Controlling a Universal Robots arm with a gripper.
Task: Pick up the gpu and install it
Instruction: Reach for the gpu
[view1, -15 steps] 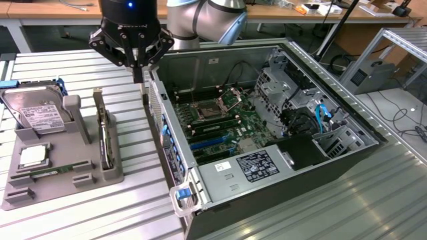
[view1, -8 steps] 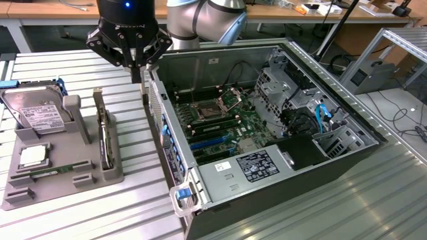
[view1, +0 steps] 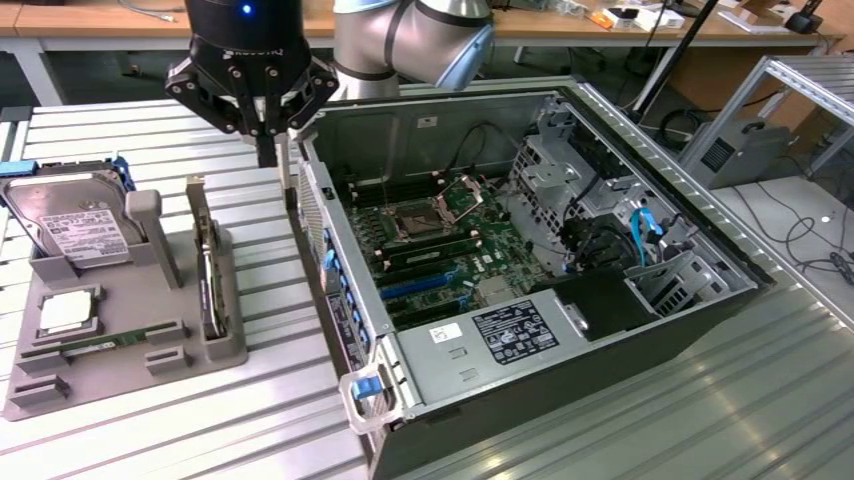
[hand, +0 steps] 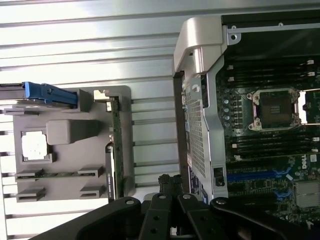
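The gpu (view1: 206, 262) stands on edge in a slot of the grey holder (view1: 127, 345), its silver bracket at the far end. The wrist view shows the gpu (hand: 114, 145) as a thin green board edge with a black block beside it. My gripper (view1: 271, 152) hangs above the strip of table between the holder and the open computer case (view1: 441, 385), alongside the card. Its fingers are shut together with nothing between them. In the wrist view the gripper (hand: 170, 181) points at the gap next to the case wall.
The holder also carries a silver hard drive (view1: 74, 225), a square processor (view1: 64, 312) and a thin memory stick (view1: 107, 345). Inside the case lie the motherboard, its processor socket (view1: 430, 208) and blue slots (view1: 424, 284). A slatted metal table (view1: 160, 430) surrounds everything.
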